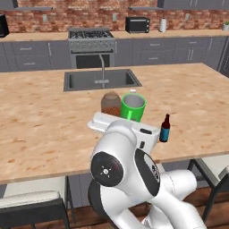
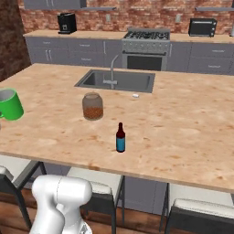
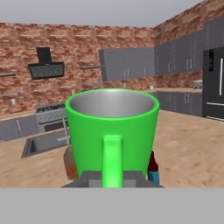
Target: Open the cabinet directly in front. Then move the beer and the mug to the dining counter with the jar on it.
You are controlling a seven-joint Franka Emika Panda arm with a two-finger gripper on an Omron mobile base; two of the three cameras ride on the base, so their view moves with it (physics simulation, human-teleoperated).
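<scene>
My gripper [image 3: 112,178] is shut on the handle of the bright green mug [image 3: 113,131], holding it upright in the air short of the dining counter [image 1: 40,120]. From the base, the mug [image 1: 133,106] shows just above my hand, in front of the brownish jar [image 1: 111,103]; it is also at the left edge of the right base view [image 2: 10,104]. The beer [image 2: 120,138], a dark bottle with a blue label, stands on the counter near its front edge, right of the jar [image 2: 93,106]. Grey wall cabinets [image 3: 127,63] hang on the brick wall; I cannot tell which is the task's cabinet.
A steel sink [image 2: 116,81] with a faucet [image 1: 103,67] is set into the island behind the jar. Stools [image 2: 192,208] stand along the near side. Across the room are a stove [image 1: 91,40], a toaster oven [image 1: 137,24] and a coffee machine [image 2: 66,23].
</scene>
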